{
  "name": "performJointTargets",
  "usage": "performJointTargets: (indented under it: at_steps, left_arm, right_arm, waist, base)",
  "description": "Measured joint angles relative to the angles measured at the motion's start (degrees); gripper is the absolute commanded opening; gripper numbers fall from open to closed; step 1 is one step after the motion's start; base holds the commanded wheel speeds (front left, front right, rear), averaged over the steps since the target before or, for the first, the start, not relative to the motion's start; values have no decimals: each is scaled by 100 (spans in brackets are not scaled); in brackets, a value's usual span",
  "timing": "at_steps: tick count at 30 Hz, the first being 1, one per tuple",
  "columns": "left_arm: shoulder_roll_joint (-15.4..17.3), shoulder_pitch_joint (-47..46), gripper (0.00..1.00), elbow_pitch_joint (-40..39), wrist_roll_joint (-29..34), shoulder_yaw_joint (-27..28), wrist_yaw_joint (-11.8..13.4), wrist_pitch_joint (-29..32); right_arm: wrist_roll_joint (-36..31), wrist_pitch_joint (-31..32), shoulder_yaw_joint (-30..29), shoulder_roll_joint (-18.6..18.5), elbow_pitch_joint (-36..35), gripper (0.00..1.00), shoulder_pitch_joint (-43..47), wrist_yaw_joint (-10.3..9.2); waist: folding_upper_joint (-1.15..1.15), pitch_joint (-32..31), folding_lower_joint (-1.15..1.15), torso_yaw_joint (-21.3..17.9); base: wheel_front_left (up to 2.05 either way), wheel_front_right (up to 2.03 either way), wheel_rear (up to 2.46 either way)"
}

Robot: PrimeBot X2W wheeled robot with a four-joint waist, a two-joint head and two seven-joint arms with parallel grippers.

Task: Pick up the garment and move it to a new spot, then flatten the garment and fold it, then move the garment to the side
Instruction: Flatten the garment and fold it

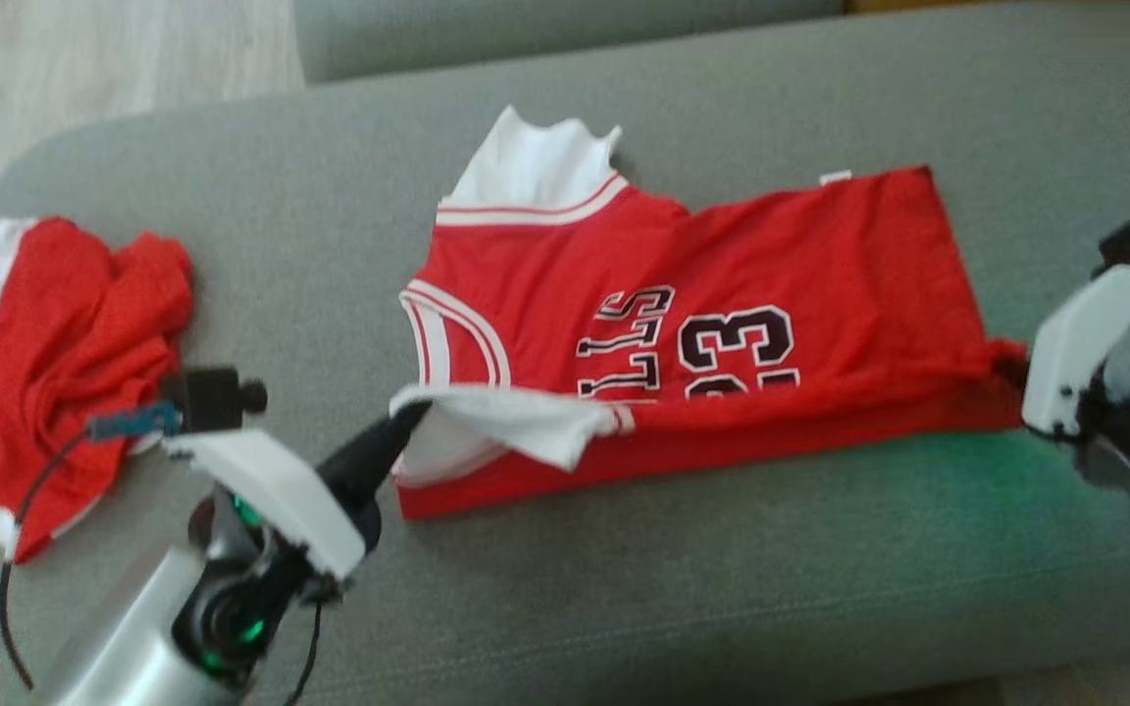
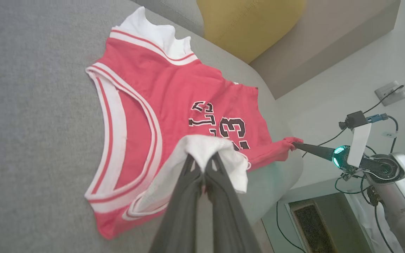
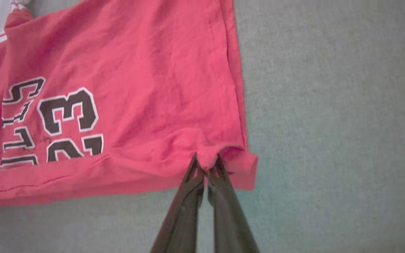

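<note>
The garment (image 1: pixel 722 333) is a red basketball jersey with white trim and black lettering, spread sideways on the grey couch cushion (image 1: pixel 624 588). My left gripper (image 1: pixel 413 417) is shut on its white sleeve, which is lifted and folded over toward the jersey's middle. In the left wrist view the dark fingers (image 2: pixel 202 165) pinch that white cloth (image 2: pixel 206 147). My right gripper (image 1: pixel 1011 371) is shut on the jersey's near hem corner at the right. The right wrist view shows the fingertips (image 3: pixel 206 165) pinching a bunched bit of red hem on the garment (image 3: pixel 135 88).
A second red and white garment (image 1: pixel 65 343) lies crumpled at the cushion's left end. The couch back (image 1: pixel 526 34) runs behind. A yellow pillow (image 2: pixel 251 24) sits beyond the jersey in the left wrist view. The cushion's front edge lies close below the jersey.
</note>
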Motion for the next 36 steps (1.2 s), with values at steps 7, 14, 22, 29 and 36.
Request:
performJointTargets:
  at_steps: [7,14,22,29,36]
  left_arm:
    - [-372,-814,0,739,299,-85,-53,-111]
    - [-643,-1357,12,1545,631,-122,-103,-487]
    - [-1026,-1568,100,2163,758,196,-42,-1528]
    - [-1121,-1353,100,2168,989,577,162,-2541]
    - [-1557,-129,100,1457,2006,1543,457,-2630]
  right_arm:
    - [-331,-452,-109,131,374,0,-433,0]
    - [-530,-776,-156,170,794,62,-764,0]
    - [-604,-1622,-343,334,977,100,-975,0]
    - [-359,-2815,-59,336,353,100,-784,0]
    - [-492,-4103,445,481,-578,100,533,0]
  waist:
    - [0,531,0,78]
    - [0,861,0,123]
    - [0,850,0,75]
    - [0,545,0,-12]
    - [0,138,0,-147]
  base:
    - [0,0,0]
    - [0,0,0]
    - [0,0,0]
    - [0,0,0]
    - [0,0,0]
